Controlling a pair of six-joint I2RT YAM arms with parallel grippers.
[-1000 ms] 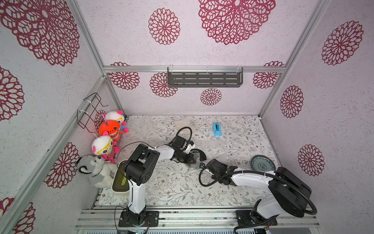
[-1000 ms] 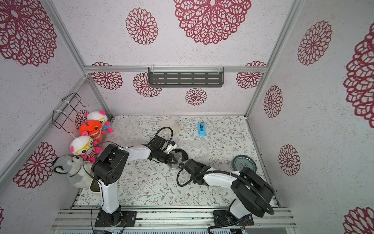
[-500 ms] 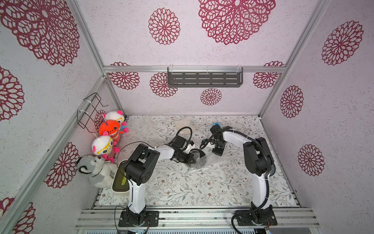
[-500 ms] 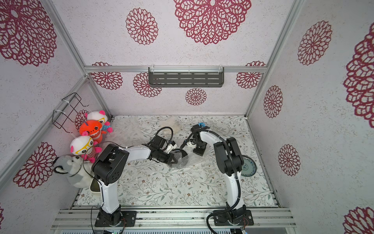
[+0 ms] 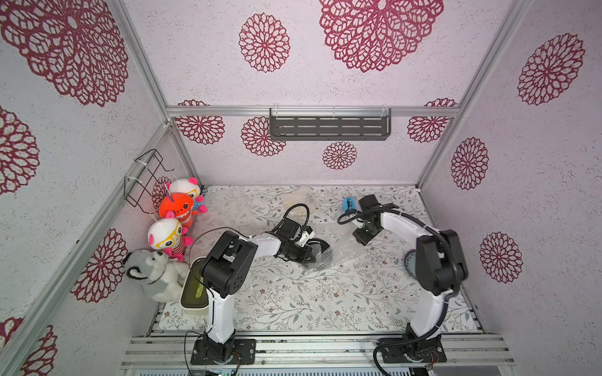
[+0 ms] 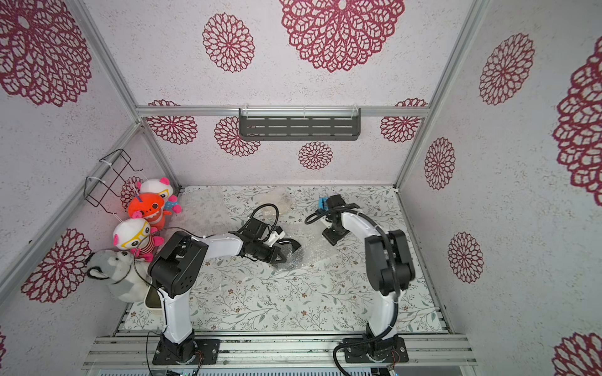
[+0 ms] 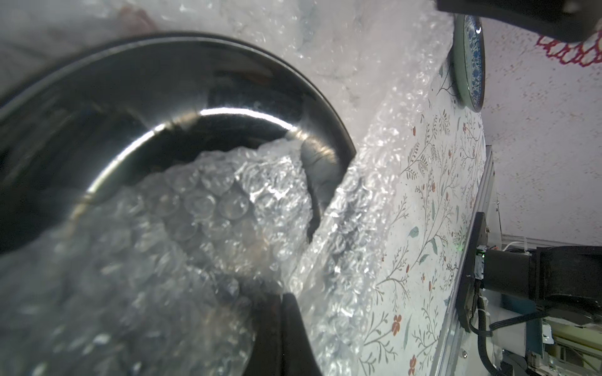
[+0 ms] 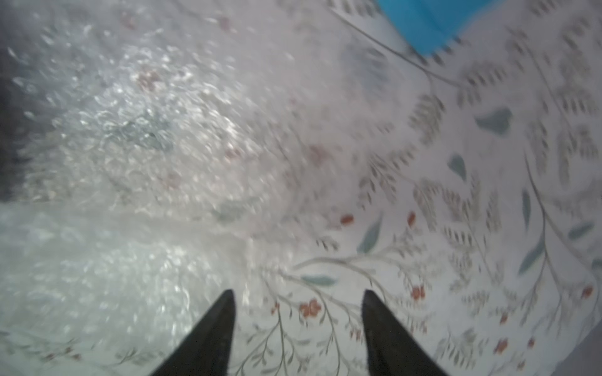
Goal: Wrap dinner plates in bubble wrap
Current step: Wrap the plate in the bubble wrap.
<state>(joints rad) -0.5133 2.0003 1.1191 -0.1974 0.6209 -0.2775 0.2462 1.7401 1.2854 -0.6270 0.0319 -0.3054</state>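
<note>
The left claw [image 5: 308,257] is clenched on a flap of the bubble wrap [image 7: 211,211], holding it over the hollow of the glossy black plate [image 7: 163,97]. That plate sits on the sheet near the middle of the tabletop [image 5: 293,309]. The right claw [image 8: 298,309] is released, its jaws apart with nothing between them. It hovers over bare tabletop just beside the sheet's edge, toward the back edge and near a small blue object [image 5: 349,204].

The step in hand looks like the first fold over the black plate. Next, I judge, the right claw should pinch the free edge beside it and bring it across while the left keeps its flap down.

The plate is round, so it has no long axis, and its hollow faces up. The loose wrap runs from it toward the right edge, where the blue-grey plate [image 7: 469,58] lies unwrapped.
</note>
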